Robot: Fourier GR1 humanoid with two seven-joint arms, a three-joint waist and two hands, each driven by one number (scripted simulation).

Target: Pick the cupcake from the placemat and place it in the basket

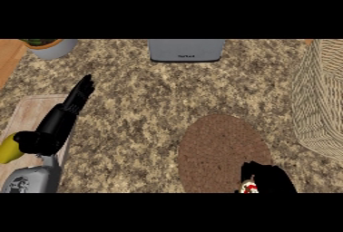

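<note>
A round brown placemat (pixel 218 145) lies on the speckled counter at the lower middle right. At its lower right edge my right hand (pixel 268 177) is curled over the cupcake (pixel 250 187), of which only a small white and red part shows under the fingers. The woven basket (pixel 320 99) stands at the right edge of the view, partly cut off. My left hand (pixel 79 95) rests open at the left, fingers straight and pointing up, well away from the placemat.
A wooden cutting board (pixel 26 115) lies at the left under my left forearm, with a yellow object (pixel 8 149) on it. A grey appliance (pixel 186 50) sits at the top middle and a potted plant (pixel 48 46) at the top left.
</note>
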